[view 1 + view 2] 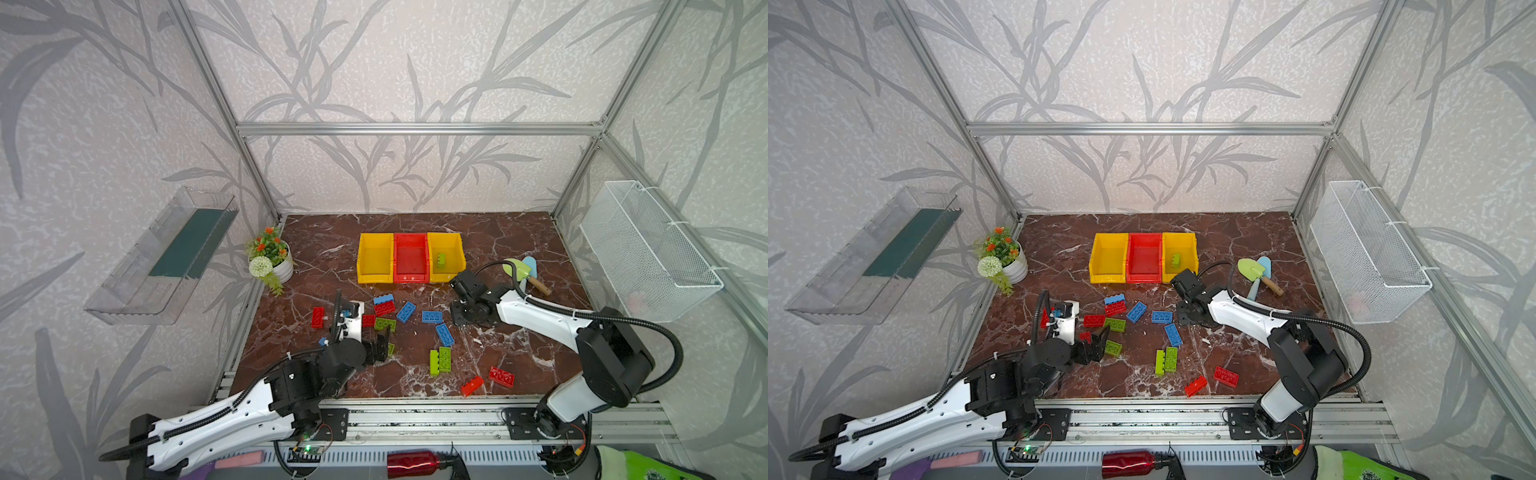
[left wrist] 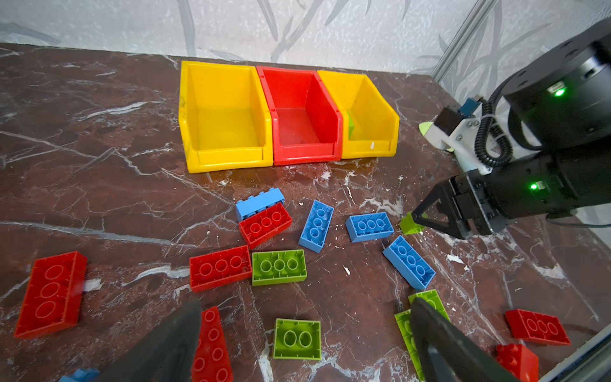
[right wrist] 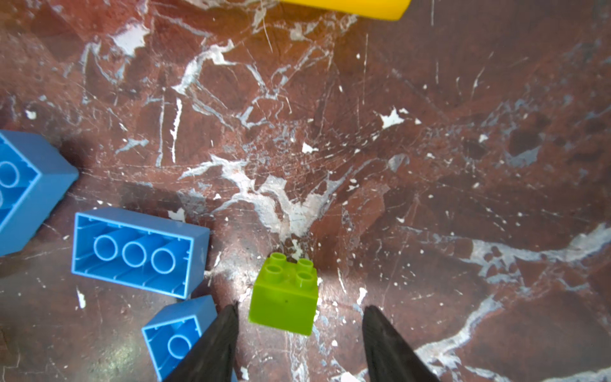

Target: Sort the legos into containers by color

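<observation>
Lime-green square lego (image 3: 284, 297) lies on its side on the table (image 3: 429, 132) between the open, untouching fingertips of the right hand (image 3: 300, 307).

High top views, close wrist views share legos (image 1: 432, 316).

We are looking at a tabletop (image 1: 324, 249) that is showing glossy, reddish-brown marble-like stone, veined white and finely scratched. We are seeing smooth, shiny plastic in the legos (image 2: 279, 267) and containers (image 2: 299, 155). The frame (image 1: 415, 129) is gleaming as brushed metal. We are finding white wire mesh in the basket (image 1: 648, 245), clear plastic in the tray (image 1: 137, 266), a wooden trowel handle (image 1: 540, 286) and matt, rough walls (image 1: 374, 62).
</observation>
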Controlling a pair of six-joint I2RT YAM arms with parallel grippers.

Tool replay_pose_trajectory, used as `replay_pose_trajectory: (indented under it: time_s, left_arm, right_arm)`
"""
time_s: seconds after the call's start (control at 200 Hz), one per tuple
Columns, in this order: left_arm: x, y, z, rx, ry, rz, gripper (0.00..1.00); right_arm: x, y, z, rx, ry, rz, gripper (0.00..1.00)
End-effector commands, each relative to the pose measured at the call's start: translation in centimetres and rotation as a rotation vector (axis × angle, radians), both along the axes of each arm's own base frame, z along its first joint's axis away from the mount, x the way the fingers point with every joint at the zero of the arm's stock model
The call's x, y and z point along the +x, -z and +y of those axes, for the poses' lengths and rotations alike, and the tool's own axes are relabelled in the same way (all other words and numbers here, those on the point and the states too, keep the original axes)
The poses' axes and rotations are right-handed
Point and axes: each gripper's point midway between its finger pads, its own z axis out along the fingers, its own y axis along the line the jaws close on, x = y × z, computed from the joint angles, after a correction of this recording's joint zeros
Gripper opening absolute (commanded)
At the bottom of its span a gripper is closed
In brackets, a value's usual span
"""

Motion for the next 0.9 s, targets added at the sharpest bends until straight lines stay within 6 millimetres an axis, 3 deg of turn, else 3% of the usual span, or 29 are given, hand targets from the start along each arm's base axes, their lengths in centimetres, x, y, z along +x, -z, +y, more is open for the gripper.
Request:
replay_pose_trajectory:
  time_s: [0.0, 0.305, 0.335, 0.58, 0.715, 0.9]
  left_arm:
    - [-0.1, 1.1, 1.4, 0.024, -0.047, 0.005, 0.98]
    - [0.2, 1.2, 1.7, 0.054, -0.061, -0.017, 0.98]
    - [0.2, 1.2, 1.7, 0.056, -0.061, -0.018, 0.98]
    - [0.4, 1.3, 2.1, 0.062, -0.076, -0.045, 0.99]
    - [0.5, 1.2, 2.2, 0.079, -0.074, -0.062, 0.99]
    - [1.0, 1.1, 1.1, 0.106, -0.041, -0.064, 0.99]
  right_arm:
    - [0.6, 0.1, 0.7, 0.004, 0.016, 0.001, 0.61]
    - [0.9, 1.9, 0.9, -0.025, 0.061, 0.027, 0.5]
    - [0.8, 2.8, 0.8, -0.045, 0.066, 0.045, 0.49]
    - [0.5, 3.6, 0.3, -0.079, 0.115, 0.045, 0.36]
    - [0.3, 3.1, -0.2, -0.109, 0.116, 0.043, 0.28]
    - [1.4, 0.3, 0.1, -0.127, 0.075, 0.0, 0.24]
